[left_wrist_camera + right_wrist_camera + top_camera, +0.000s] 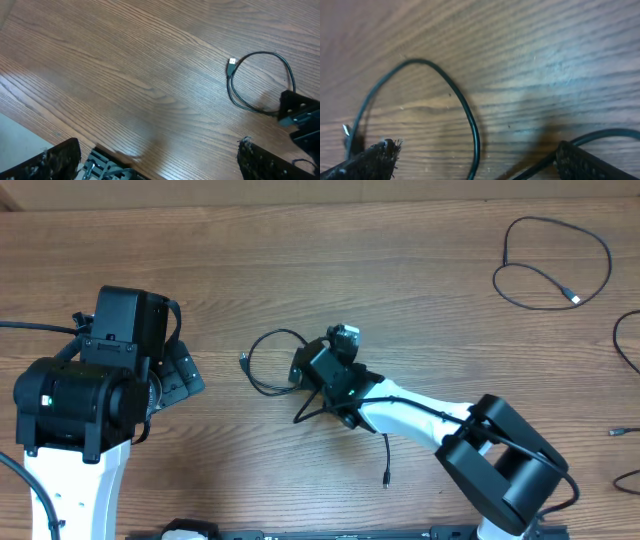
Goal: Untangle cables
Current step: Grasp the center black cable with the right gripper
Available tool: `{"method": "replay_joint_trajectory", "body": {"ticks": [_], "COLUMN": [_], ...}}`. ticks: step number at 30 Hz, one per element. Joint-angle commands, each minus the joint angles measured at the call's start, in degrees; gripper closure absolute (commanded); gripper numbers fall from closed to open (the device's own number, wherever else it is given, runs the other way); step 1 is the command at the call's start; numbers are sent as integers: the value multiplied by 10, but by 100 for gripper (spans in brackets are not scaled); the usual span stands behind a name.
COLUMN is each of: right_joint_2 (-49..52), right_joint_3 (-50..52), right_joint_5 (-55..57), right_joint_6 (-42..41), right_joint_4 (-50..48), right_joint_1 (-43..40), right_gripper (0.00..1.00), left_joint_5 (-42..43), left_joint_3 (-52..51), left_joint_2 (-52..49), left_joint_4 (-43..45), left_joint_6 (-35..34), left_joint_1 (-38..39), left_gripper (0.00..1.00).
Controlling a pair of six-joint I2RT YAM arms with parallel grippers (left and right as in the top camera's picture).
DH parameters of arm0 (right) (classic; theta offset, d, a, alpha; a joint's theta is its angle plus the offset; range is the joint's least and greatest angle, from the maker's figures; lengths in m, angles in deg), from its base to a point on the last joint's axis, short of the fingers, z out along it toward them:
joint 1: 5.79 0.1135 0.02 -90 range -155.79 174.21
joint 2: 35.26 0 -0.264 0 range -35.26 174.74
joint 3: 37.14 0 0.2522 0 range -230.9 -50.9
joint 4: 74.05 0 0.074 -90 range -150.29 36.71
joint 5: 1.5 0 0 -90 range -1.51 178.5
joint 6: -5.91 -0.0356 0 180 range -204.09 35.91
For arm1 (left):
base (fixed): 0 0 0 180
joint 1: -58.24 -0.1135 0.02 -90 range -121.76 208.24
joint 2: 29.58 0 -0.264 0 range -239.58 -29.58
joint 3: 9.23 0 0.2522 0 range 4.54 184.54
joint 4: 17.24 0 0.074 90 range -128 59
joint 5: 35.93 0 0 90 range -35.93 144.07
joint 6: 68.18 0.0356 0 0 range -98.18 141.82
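A thin black cable lies in a small loop [262,362] at the table's middle, its silver-tipped plug [243,360] pointing left. My right gripper [301,370] is open and low over the loop's right side. In the right wrist view the cable [465,107] curves between the two fingers [477,160], and a second strand [605,134] runs by the right finger. My left gripper [186,376] is open and empty, left of the loop. The left wrist view shows its wide-open fingers [157,162], the loop [260,54] and its plug [231,63]. A loose strand [386,458] trails under the right arm.
Another black cable [556,260] lies looped at the far right. Further strands [622,345] show at the right edge. The right gripper's body [300,116] shows in the left wrist view. The table's near edge [20,127] runs by the left arm.
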State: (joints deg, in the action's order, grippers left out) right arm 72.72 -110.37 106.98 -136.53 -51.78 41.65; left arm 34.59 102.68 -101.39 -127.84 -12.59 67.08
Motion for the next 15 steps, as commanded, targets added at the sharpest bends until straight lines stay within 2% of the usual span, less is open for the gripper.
{"method": "replay_joint_trajectory", "body": {"ticks": [1,15], "right_joint_2": [7,37], "right_joint_3": [0,0], "right_joint_5": [11,32], "right_joint_6": [7,-1], "right_joint_4": [-8,10], "right_joint_1": [16,27], "right_gripper": [0,0], "left_joint_5": [0,0], "left_joint_3": [0,0], "left_joint_2": [-2,-2], "left_joint_4": [0,0], "left_joint_6": [-9,-9], "left_joint_1": [-2,-2], "left_gripper": [0,1]}}
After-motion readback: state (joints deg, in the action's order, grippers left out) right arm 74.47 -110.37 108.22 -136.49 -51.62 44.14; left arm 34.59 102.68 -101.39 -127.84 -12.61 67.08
